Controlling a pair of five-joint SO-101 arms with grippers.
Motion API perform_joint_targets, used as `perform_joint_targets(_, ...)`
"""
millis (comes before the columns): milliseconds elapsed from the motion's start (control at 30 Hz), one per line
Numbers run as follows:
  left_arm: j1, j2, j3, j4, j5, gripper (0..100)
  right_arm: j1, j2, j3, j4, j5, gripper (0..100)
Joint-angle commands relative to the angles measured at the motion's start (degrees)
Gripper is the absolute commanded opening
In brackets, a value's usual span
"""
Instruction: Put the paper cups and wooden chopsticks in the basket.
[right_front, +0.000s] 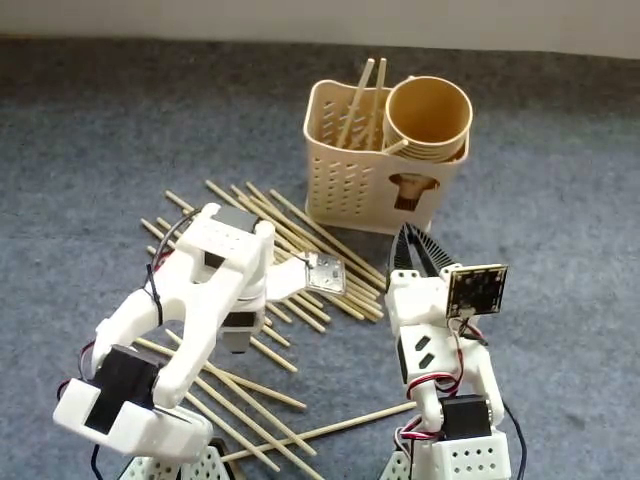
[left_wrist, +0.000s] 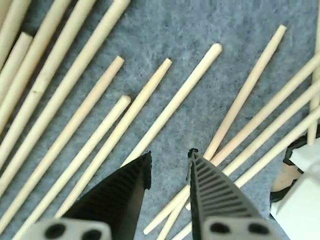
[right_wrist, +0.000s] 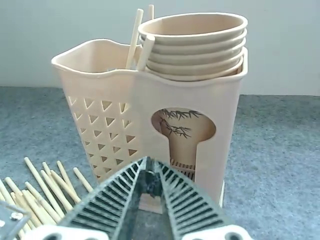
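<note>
Sprawling grey carpet (right_front: 100, 130) under chopsticks (left_wrist: 170, 106), pale wall (right_front: 300, 15) behind

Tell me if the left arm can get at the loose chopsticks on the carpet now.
Probably yes: the left gripper hangs open right above the chopsticks, with nothing in between.

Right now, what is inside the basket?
A nested stack of paper cups fills one side of the basket; a few wooden chopsticks stand in the other. The cups' lower parts and the chopsticks' lower ends are mostly hidden by the basket wall.
</note>
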Motion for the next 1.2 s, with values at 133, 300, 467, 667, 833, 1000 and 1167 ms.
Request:
perform_joint_targets(133, 1.5, 3.2, -2.4, -5.1, -0.6, 14, 0.2, -1.0, 7.1, 0.1, 0.8, 0.6)
perform_joint_targets(300, 1.0, 10.0, -2.5, -9.1, -0.6, 14, 0.2, -1.0, 7.1, 0.1, 0.8, 0.6)
perform_joint_targets(467, 1.3, 10.9, -4.3, -9.6, 2.5, 14, 0.2, -1.0, 7.1, 0.1, 0.8, 0.6)
perform_joint_targets(667, 1.4, 10.9, -4.1, -10.0, 2.5, 6, 0.2, -1.0, 7.1, 0.1, 0.8, 0.6)
perform_joint_targets(833, 1.0, 10.3, -5.6, -7.0, 2.5, 2, 0.2, -1.0, 7.1, 0.1, 0.8, 0.6)
perform_joint_targets(1000, 0.9, 10.3, -12.0, 0.3, 2.8, 0, 0.2, -1.0, 7.1, 0.1, 0.8, 0.6)
perform_joint_targets(1167, 0.9, 10.3, -18.2, 6.9, 2.8, 0, 0.2, -1.0, 7.1, 0.1, 0.8, 0.6)
